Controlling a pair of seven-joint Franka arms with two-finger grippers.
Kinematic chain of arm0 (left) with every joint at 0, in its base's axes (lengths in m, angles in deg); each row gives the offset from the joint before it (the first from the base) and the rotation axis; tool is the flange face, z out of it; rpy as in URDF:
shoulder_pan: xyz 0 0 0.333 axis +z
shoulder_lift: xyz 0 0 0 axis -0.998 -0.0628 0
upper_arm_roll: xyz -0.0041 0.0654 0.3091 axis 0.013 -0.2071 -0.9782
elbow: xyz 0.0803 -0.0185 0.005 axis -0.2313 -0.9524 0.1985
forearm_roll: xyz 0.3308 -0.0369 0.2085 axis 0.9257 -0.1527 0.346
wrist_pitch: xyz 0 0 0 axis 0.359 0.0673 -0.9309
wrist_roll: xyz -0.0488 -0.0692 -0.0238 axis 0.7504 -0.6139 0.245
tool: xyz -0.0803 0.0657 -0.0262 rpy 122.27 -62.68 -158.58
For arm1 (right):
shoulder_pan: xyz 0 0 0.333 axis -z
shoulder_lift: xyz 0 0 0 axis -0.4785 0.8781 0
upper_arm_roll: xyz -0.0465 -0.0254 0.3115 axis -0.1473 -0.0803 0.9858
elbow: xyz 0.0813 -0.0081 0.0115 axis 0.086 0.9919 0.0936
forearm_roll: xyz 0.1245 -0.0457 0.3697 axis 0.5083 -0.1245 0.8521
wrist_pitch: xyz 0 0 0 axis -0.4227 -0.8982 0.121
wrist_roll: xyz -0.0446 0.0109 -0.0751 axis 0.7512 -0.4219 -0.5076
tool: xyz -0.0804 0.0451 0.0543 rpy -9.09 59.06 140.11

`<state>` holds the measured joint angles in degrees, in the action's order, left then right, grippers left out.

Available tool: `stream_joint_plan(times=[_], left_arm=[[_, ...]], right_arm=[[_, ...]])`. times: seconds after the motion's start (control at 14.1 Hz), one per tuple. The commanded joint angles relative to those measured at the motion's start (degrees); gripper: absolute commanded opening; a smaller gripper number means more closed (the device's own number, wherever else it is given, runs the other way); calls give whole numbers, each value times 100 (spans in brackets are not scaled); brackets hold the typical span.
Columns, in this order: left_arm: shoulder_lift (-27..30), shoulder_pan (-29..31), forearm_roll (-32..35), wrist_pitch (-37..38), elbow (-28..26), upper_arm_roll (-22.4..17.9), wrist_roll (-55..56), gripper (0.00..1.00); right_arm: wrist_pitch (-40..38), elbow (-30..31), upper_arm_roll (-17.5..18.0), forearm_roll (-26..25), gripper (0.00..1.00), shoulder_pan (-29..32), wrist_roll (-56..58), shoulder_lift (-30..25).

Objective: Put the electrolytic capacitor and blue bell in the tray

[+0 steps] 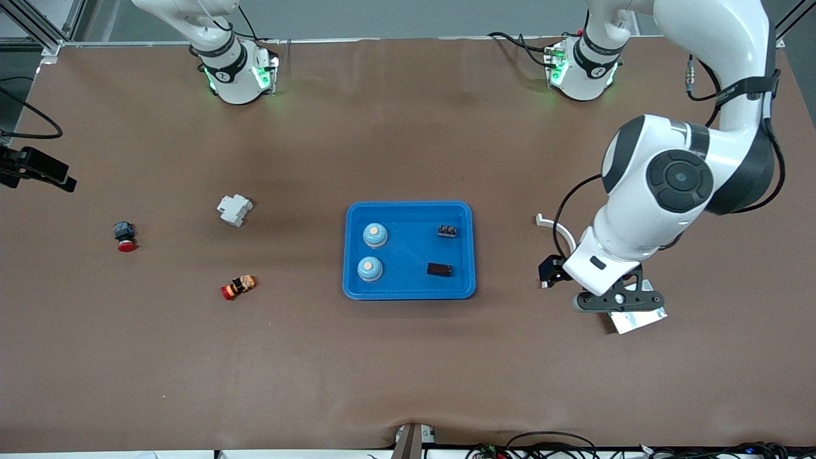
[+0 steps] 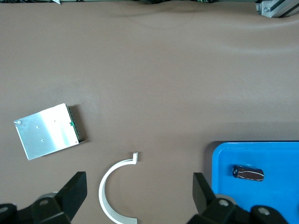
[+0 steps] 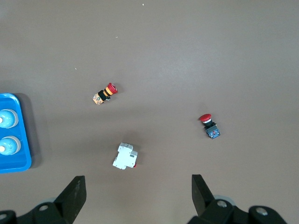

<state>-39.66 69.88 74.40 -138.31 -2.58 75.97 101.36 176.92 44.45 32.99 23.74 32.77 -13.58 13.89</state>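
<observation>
Both blue bells (image 1: 375,234) and the dark cylindrical capacitor (image 1: 440,270) sit in the shallow blue plastic tray (image 1: 409,292); the job looks unfinished. Left gripper (image 1: 619,305) hangs spread empty over the table at its own end; right gripper (image 3: 135,198), jaws wide, waits. Next: reach for another part.

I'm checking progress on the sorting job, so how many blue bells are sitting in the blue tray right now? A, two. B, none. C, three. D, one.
A: two blue bells sit side by side inside the blue tray, at the end toward the right arm, with two small dark parts at its other end.
</observation>
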Motion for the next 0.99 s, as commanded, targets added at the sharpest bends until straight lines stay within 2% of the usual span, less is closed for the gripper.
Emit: stream_joint_plan(times=[0.0,0.28,0.92], left_arm=[[176,279,-106,103,-164,74,-570,100],[369,508,-98,225,-164,56,-800,100],[1309,939,-150,1526,-356,82,-1020,100]], right_arm=[[-36,4,66,-42,100,91,80,-54],[-45,4,66,-42,100,100,89,-54],[-45,4,66,-42,100,100,89,-54]])
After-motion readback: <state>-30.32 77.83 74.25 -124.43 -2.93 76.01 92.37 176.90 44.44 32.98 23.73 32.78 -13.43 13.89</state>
